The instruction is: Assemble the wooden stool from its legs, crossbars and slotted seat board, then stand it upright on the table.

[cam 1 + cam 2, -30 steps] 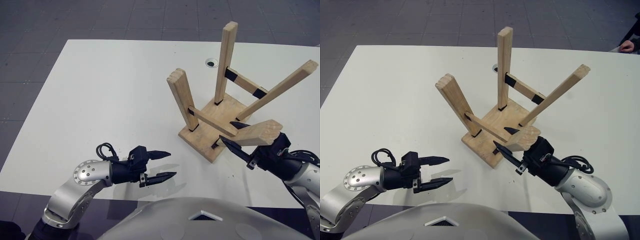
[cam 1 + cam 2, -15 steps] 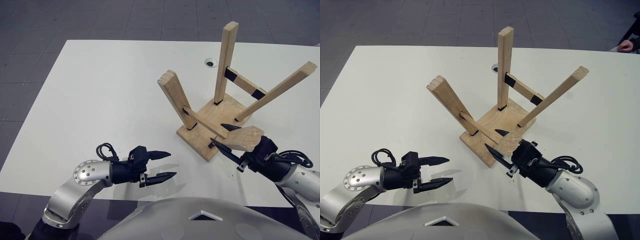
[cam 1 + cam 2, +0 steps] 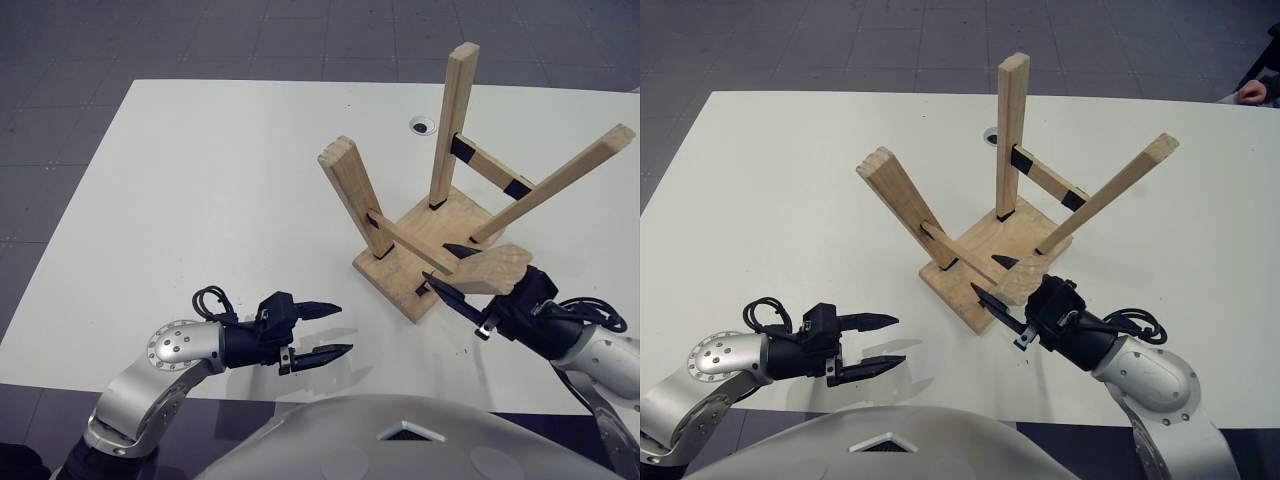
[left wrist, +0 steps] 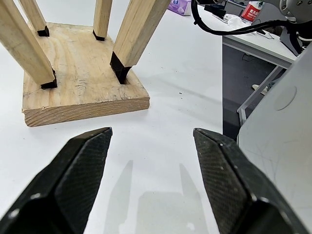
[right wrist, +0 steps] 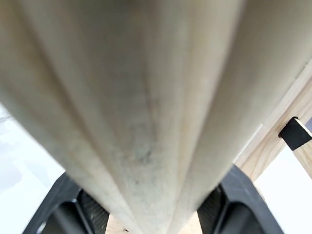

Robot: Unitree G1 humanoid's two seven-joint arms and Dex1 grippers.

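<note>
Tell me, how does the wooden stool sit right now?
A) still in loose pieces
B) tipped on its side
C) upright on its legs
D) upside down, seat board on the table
D: the seat board lies flat on the table, and the legs stick up from it.

Right wrist view: the near leg (image 5: 146,97) (a close blur) covers most of the right gripper (image 3: 987,277).
</note>
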